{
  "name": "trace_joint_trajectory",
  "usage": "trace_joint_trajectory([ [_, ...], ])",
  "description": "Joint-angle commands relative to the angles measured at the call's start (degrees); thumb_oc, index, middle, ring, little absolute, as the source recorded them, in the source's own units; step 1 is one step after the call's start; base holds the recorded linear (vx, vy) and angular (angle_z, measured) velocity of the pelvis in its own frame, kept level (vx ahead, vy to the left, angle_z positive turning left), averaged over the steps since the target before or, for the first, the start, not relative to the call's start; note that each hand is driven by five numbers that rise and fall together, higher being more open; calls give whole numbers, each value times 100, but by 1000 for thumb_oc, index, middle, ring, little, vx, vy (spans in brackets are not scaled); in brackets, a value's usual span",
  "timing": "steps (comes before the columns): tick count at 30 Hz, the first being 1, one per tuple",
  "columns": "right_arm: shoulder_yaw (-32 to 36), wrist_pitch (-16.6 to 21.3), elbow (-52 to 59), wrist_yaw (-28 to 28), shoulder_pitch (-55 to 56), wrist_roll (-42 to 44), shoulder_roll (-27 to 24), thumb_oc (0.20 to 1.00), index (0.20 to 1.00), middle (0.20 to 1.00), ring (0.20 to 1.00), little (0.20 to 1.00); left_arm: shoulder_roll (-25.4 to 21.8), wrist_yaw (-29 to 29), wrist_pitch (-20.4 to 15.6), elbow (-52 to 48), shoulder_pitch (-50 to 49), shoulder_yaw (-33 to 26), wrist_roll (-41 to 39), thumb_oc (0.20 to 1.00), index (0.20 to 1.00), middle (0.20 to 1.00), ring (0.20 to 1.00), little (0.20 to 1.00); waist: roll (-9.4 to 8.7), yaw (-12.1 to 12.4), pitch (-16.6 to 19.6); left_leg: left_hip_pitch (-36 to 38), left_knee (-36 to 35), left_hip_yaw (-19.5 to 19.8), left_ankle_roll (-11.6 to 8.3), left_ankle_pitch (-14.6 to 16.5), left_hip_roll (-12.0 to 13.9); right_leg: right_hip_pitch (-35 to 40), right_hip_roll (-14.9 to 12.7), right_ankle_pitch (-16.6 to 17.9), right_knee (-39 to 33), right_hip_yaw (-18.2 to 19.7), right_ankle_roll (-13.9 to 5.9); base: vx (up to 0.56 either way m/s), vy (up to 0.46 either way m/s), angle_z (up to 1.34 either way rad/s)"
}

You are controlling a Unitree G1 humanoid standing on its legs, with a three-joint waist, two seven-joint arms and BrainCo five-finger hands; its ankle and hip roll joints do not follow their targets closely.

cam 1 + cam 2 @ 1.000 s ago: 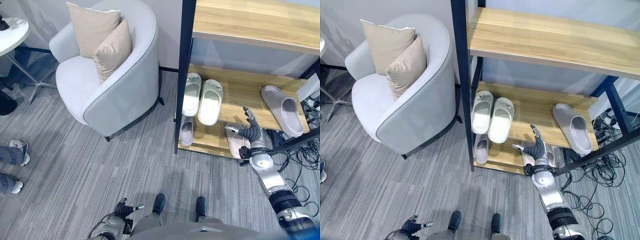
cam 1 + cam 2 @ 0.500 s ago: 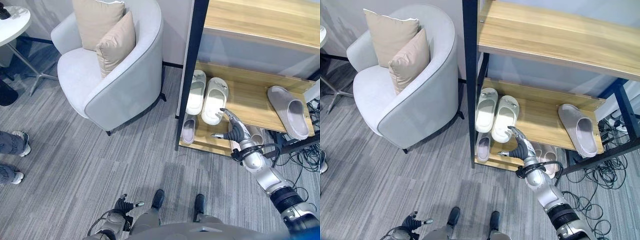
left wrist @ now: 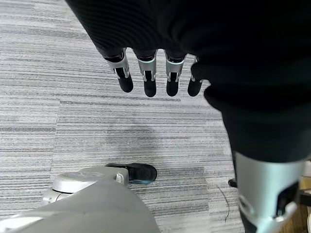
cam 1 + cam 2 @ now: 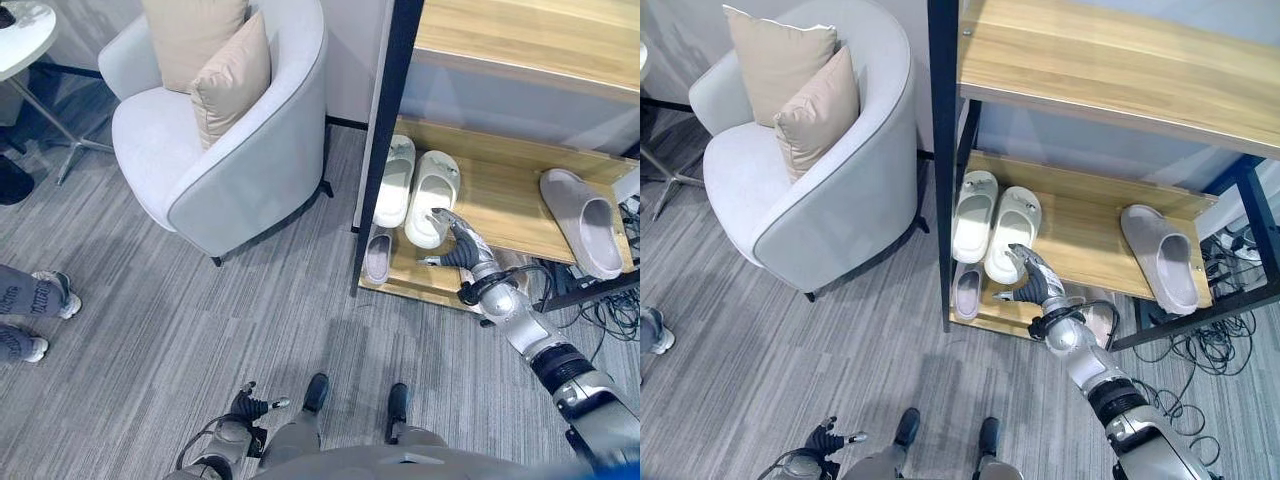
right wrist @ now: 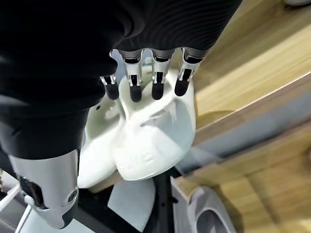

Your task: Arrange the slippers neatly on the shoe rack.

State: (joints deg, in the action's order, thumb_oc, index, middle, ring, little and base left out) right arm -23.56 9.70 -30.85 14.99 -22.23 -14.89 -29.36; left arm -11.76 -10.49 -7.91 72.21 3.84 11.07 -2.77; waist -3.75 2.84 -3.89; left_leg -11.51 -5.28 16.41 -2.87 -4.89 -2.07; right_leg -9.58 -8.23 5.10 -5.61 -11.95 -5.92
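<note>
The right hand (image 4: 457, 249) has swung left, fingers straight and apart, at the white slippers' (image 4: 431, 185) heels, whose long axes run into the shelf.

The floor (image 4: 150, 300) is grey striped carpet across the lower and left frame. A light grey tub armchair (image 4: 230, 150) stands at upper left, holding two beige cushions (image 4: 230, 85) — one upright against the back, one tilted in front. A round white side table (image 4: 25, 30) on thin metal legs occupies the upper left corner. A pale wall (image 4: 680, 35) runs behind the chair. A person's legs (image 4: 25, 315) show at the left edge.
</note>
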Motion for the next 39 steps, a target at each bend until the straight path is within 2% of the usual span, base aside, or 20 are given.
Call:
trace_joint_trajectory([
  [1, 1, 90, 115, 214, -298, 110, -39, 1000, 1000, 1000, 1000, 1000, -12, -153, -86, 394, 253, 107, 3, 1000, 1000, 1000, 1000, 1000, -66, 119, 1, 3, 28, -355, -41, 404, -10, 342, -298, -368, 61, -376, -456, 11, 5, 3],
  [10, 8, -27, -716, 319, -765, 415, 74, 1000, 1000, 1000, 1000, 1000, -18, -115, -59, 460, 195, 213, -152, 1000, 1000, 1000, 1000, 1000, -109, 247, -28, -81, 28, -293, -62, 373, -42, 312, -316, -351, 61, -469, -469, 11, 3, 2],
  [16, 93, -8, -484, 515, -844, 344, -42, 1000, 1000, 1000, 1000, 1000, -28, -122, -42, 475, 194, 191, -192, 1000, 1000, 1000, 1000, 1000, -93, 267, -37, -105, 28, -275, -63, 374, -53, 306, -335, -347, 61, -491, -476, 8, 4, 6],
  [19, 503, 121, 385, 596, -408, 346, -113, 1000, 1000, 1000, 1000, 1000, -1, -130, -29, 459, 206, 41, -192, 1000, 1000, 1000, 1000, 1000, -55, 167, 7, 5, 28, -314, -45, 427, -27, 389, -335, -373, 61, -456, -470, 23, 2, 0],
  [23, 763, 182, 951, 572, 40, 199, -235, 1000, 1000, 1000, 1000, 1000, 22, -130, -12, 448, 215, -44, -94, 1000, 1000, 1000, 1000, 1000, -35, 84, 41, 102, 28, -354, -39, 472, -10, 462, -326, -411, 61, -442, -466, 0, 0, 0],
  [25, 892, 89, 1343, 751, 324, -454, -420, 1000, 1000, 1000, 1000, 1000, 34, -133, -13, 418, 207, -129, -27, 1000, 1000, 1000, 1000, 1000, -8, 41, 70, 168, 28, -394, -29, 500, 18, 503, -314, -431, 61, -422, -467, 0, 0, 0],
  [29, 1405, 82, 2006, 937, 904, -862, -523, 1000, 1000, 1000, 1000, 1000, 58, -137, -21, 388, 140, -233, 126, 1000, 1000, 1000, 1000, 1000, 60, -108, 191, 363, 28, -513, -14, 568, 86, 626, -273, -487, 61, -312, -451, -12, -49, -14],
  [35, 1926, 167, 2291, 738, 1579, -565, -595, 1000, 1000, 1000, 1000, 1000, 101, 31, 50, 472, -154, -315, 222, 1000, 1000, 1000, 1000, 1000, 213, -324, 401, 781, 28, -777, -8, 652, 276, 872, -120, -577, 61, 7, -358, -69, -96, -32],
  [39, 2024, 150, 2175, 638, 1642, -421, -665, 1000, 1000, 1000, 1000, 1000, 167, 99, 61, 556, -247, -290, 250, 1000, 1000, 1000, 1000, 1000, 308, -410, 421, 837, 28, -864, -18, 630, 335, 882, -68, -563, 61, 116, -325, -82, -71, -18],
])
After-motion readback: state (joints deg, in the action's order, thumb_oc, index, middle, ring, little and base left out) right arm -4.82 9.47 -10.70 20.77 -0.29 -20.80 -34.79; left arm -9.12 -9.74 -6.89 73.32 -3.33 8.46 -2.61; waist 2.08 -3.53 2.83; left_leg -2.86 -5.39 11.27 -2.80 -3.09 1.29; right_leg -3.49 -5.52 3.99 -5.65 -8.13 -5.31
